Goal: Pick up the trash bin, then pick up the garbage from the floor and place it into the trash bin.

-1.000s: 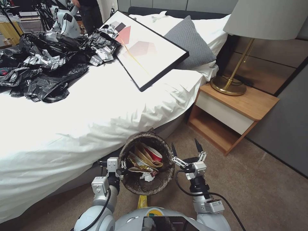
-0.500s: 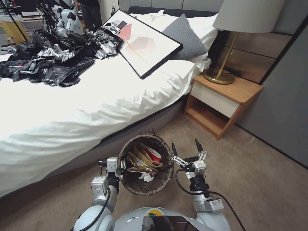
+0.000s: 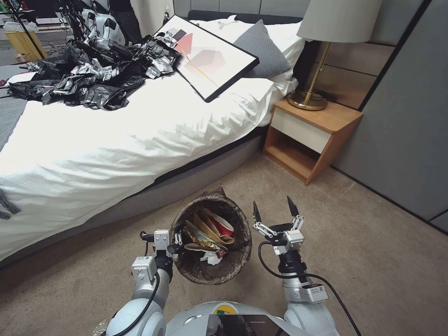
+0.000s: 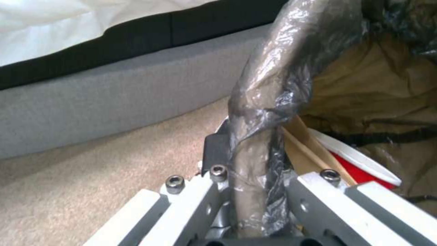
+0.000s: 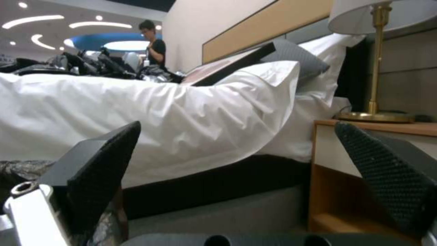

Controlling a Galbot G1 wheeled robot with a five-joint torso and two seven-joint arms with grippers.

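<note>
Left tool (image 3: pixel 176 241) clenched on the trash bin (image 3: pixel 211 242) rim, lower centre; right tool (image 3: pixel 274 215) spread, empty. Keep it level so the garbage (image 3: pixel 209 233) stays put.

Three cameras, one bedside scene

The head view looked down from above; the left wrist view sat close against the liner-wrapped trash bin rim (image 4: pixel 273 85); the right wrist view faced low, forward, sharing the white-sheeted bed (image 3: pixel 116 135) (image 5: pixel 182 109).

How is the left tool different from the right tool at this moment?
The left tool is shut on the rim of the trash bin; the right tool is open and holds nothing. The left tool is at the bin's left side, the right tool beside its right side, apart from it. Both are raised before the robot, above the carpet.
</note>
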